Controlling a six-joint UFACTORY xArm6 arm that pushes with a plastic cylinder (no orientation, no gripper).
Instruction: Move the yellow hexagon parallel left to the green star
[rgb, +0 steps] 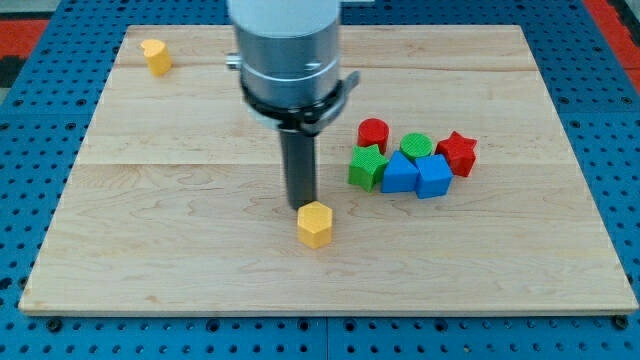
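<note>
The yellow hexagon (314, 224) lies on the wooden board (180, 240) just below the middle. My tip (302, 206) stands right at its upper left edge, touching or nearly touching it. The green star-like block (367, 166) sits to the view's right and above the hexagon, at the left end of a cluster of blocks. The rod hangs from the large grey arm body at the view's top centre.
The cluster also holds a red cylinder (373, 133), a green cylinder (417, 147), a red star (458, 152) and two blue blocks (400, 174) (434, 176). A yellow heart-like block (156, 56) lies at the board's top left.
</note>
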